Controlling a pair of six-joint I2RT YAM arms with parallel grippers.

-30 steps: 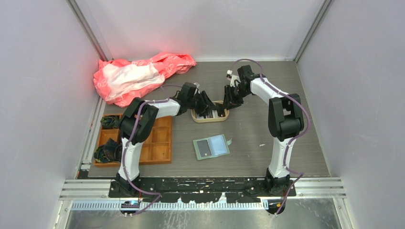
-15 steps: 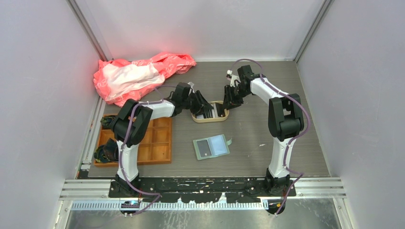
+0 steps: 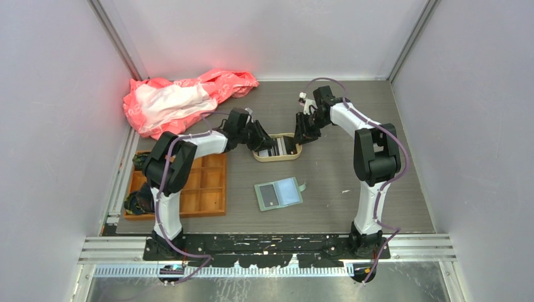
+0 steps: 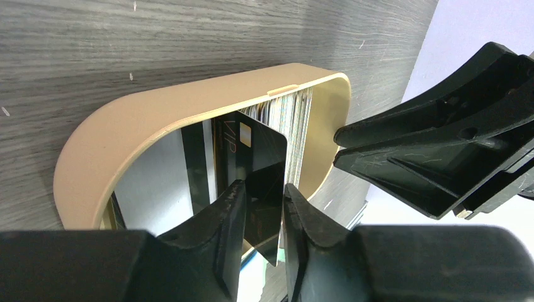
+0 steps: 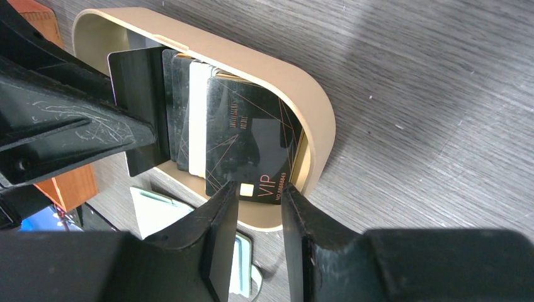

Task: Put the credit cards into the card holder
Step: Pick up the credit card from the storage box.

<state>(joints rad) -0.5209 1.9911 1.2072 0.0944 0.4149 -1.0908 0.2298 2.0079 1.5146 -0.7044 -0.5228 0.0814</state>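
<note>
Several credit cards [image 5: 245, 138] stand on edge in the beige tray [image 4: 126, 119] between the left end effector [image 4: 261, 189] and right end effector [image 5: 258, 189], each narrow at one of them; firm grip I cannot tell. They look thin, stiff, slippery: better pinch the faces near the top.

Jaws perhaps straddle tray rim [image 5: 317, 119] (beige).

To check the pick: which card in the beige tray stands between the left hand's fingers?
The black card standing alone, apart from the stack packed against the tray wall.
</note>
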